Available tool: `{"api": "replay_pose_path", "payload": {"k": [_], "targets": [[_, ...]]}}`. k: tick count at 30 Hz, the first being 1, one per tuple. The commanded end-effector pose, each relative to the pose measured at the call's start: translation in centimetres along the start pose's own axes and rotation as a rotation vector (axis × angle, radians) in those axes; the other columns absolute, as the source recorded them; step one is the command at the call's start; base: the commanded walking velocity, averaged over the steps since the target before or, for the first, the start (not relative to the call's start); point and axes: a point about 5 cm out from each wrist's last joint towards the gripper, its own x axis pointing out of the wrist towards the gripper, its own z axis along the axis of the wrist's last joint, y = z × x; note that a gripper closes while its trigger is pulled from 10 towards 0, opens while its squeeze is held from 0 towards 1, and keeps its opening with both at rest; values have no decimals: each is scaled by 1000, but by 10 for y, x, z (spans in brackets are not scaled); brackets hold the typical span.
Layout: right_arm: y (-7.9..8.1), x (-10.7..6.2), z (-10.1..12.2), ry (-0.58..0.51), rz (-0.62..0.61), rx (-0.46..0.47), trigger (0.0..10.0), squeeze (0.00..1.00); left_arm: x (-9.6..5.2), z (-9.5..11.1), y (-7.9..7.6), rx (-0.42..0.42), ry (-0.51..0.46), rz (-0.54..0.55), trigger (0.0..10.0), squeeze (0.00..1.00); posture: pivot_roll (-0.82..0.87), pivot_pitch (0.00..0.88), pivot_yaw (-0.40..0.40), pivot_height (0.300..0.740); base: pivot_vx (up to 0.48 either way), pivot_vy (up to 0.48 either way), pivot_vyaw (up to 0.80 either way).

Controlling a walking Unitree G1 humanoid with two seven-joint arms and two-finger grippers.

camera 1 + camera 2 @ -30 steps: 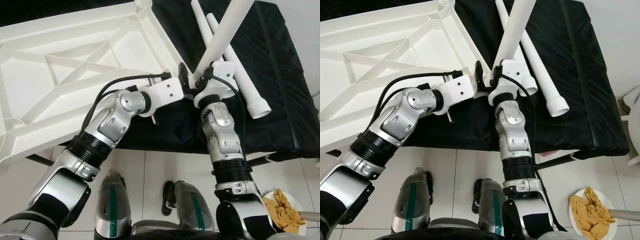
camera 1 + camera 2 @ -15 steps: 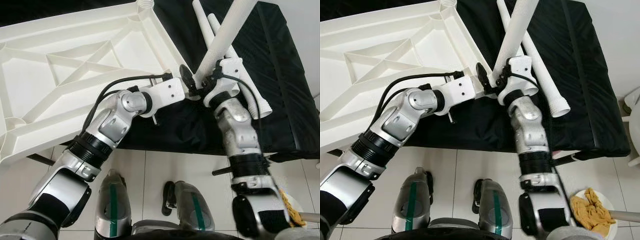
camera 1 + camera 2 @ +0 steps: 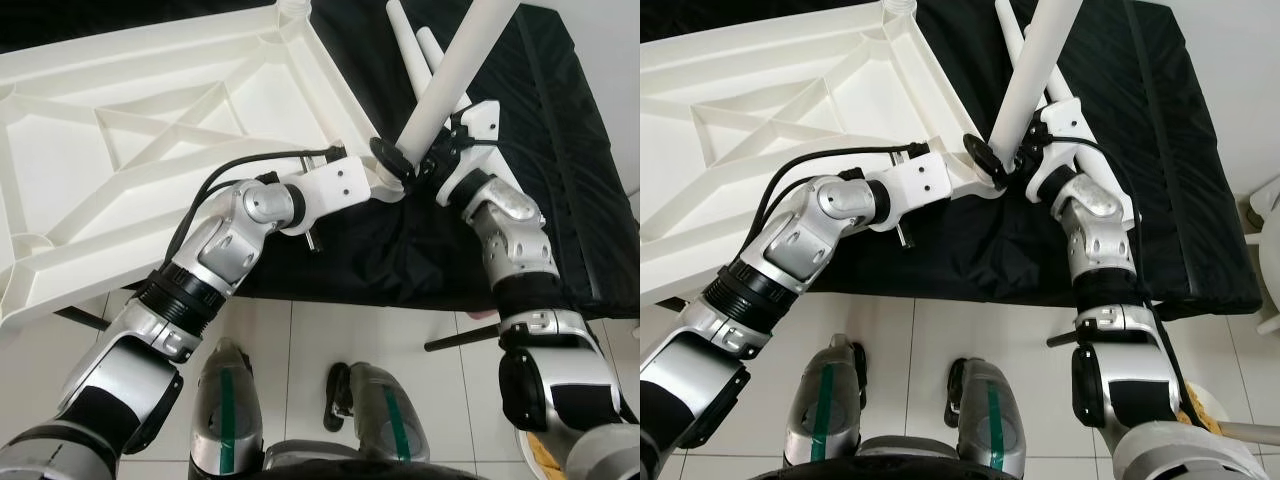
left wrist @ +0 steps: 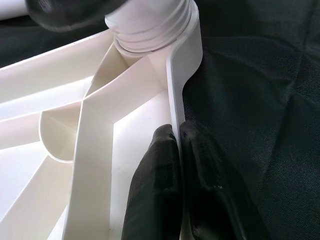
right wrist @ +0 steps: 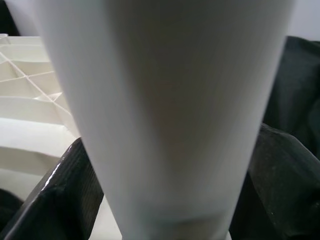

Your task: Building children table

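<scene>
White plastic tabletop (image 3: 150,130) lies upside down on the black bench (image 3: 560,150), its corner rim clamped by the left tool (image 4: 177,150), while the right tool (image 3: 425,165), closed around the leg (image 3: 455,75), should keep it straight over the corner socket (image 4: 150,35) and turn gently.

The left arm is bent at the elbow and reaches forward and to the right, and the left hand (image 4: 175,190) has its two black fingers pressed together on a thin rim. The right arm rises from the lower right with the forearm tilted inward, and the right hand (image 3: 428,160) has its fingers (image 5: 60,195) spread around a thick white leg. Both hands are close to one corner.
</scene>
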Motion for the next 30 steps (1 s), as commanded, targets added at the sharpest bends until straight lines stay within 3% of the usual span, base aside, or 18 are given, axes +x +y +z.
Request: {"api": "replay_pose_path", "payload": {"k": [1, 9, 10, 11, 12, 25, 26, 30], "targets": [[-6, -2, -1, 7, 7, 0, 10000, 0, 1, 10, 2, 48, -33, 0, 10000, 0, 52, 33, -70, 740, 0, 0, 0], [-17, 0, 1, 22, 43, -26, 10000, 0, 1, 11, 3, 49, -33, 6, 10000, 0, 54, 34, -73, 740, 0, 0, 0], [-18, -1, 1, 25, 46, -28, 2039, 0, 1, 11, 4, 49, -33, 8, 10000, 0, 54, 35, -75, 740, 0, 0, 0], [-18, -1, 1, 25, 46, -28, 2039, 0, 1, 11, 4, 49, -33, 8, 10000, 0, 54, 35, -75, 740, 0, 0, 0], [-20, -1, 1, 28, 49, -24, 0, 0, 0, 11, 4, 48, -33, 9, 10000, 0, 54, 35, -75, 740, 0, 0, 0], [-20, -7, -8, 39, 106, -4, 0, 0, 1, 10, 3, 46, -34, 6, 10000, 0, 48, 41, -73, 740, 0, 0, 0], [-20, -7, -8, 37, 96, -2, 10000, 0, 1, 10, 3, 46, -34, 6, 10000, 0, 48, 42, -73, 740, 0, 0, 0], [-19, -6, -7, 22, 84, 9, 10000, 0, 1, 10, 3, 46, -33, 4, 10000, 0, 48, 42, -73, 740, 0, 0, 0]]}}
